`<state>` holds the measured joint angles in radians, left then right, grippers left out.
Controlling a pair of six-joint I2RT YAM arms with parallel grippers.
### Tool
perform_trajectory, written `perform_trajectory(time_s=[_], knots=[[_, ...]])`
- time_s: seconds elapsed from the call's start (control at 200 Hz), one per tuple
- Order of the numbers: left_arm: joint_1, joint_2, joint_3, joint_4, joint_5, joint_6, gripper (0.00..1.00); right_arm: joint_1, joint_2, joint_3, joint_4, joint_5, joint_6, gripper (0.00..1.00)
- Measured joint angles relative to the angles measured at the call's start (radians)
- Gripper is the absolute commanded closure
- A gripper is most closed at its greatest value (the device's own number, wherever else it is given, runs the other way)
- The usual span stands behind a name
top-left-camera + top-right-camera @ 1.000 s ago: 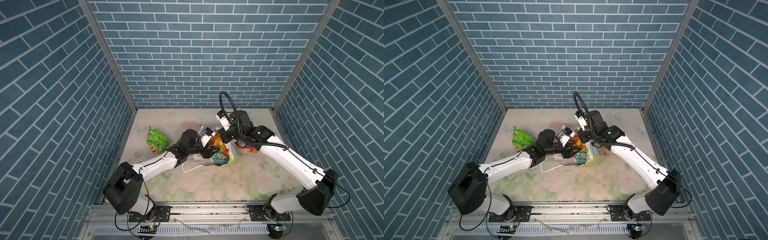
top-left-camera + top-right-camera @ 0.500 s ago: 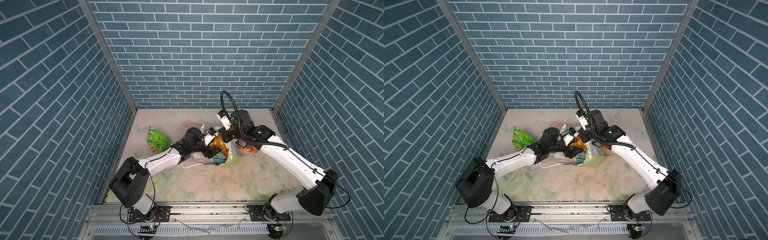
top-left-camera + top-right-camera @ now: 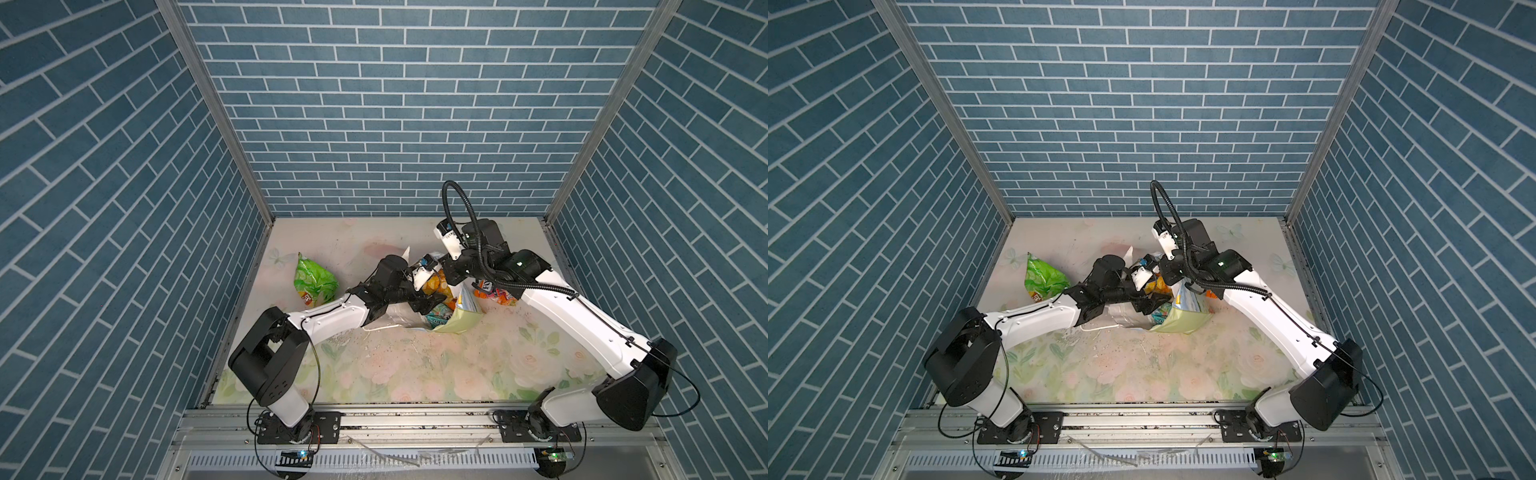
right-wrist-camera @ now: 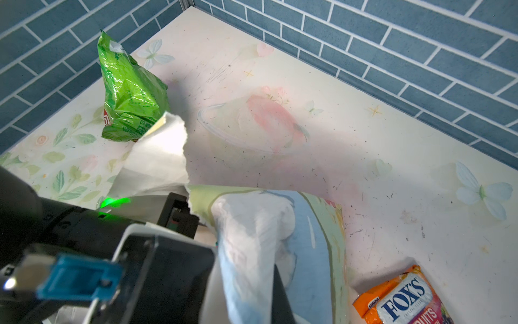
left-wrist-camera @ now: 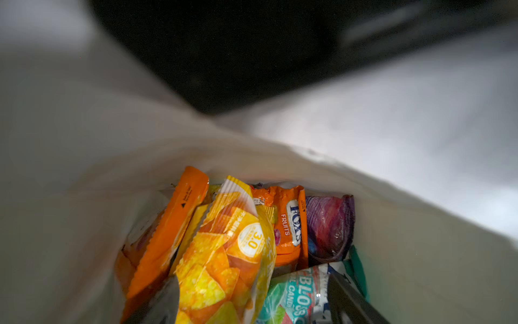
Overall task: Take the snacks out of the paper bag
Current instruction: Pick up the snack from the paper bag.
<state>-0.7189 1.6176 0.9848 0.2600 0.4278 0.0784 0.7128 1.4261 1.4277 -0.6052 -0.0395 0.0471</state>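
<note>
The paper bag [image 3: 461,320] [image 3: 1183,322] lies on its side mid-table, mouth to the left. My right gripper [image 3: 455,278] [image 4: 260,286] is shut on its torn rim [image 4: 252,232] and holds it open. My left gripper [image 3: 432,299] [image 5: 252,303] is open, down inside the bag's white walls. Between its fingers [image 5: 350,300] sit a yellow chip packet [image 5: 229,252] and a teal candy pack [image 5: 294,297]. Deeper in the bag lie an orange FOX'S pack [image 5: 288,224], a purple pack [image 5: 330,224] and another orange packet [image 5: 168,230].
A green chip bag [image 3: 313,282] [image 4: 129,95] lies on the floral table by the left wall. An orange FOX'S pack [image 3: 496,295] [image 4: 403,297] lies just right of the bag, under my right arm. Brick walls enclose three sides.
My left gripper has pushed further right, into the bag's mouth, and its jaws have spread wider. The right arm and the bag have stayed put.
</note>
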Motion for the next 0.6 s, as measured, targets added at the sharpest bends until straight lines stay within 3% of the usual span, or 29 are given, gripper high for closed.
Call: perform_trajectory(time_s=[0.215, 0.595], knots=[[-0.007, -0.019, -0.004, 0.005, -0.070, 0.032, 0.04, -0.002, 0.000, 0.000, 0.000, -0.010, 0.000, 1.00], [-0.011, 0.030, 0.027, 0.011, -0.080, 0.094, 0.05, -0.021, 0.000, 0.000, -0.001, -0.020, 0.001, 1.00]])
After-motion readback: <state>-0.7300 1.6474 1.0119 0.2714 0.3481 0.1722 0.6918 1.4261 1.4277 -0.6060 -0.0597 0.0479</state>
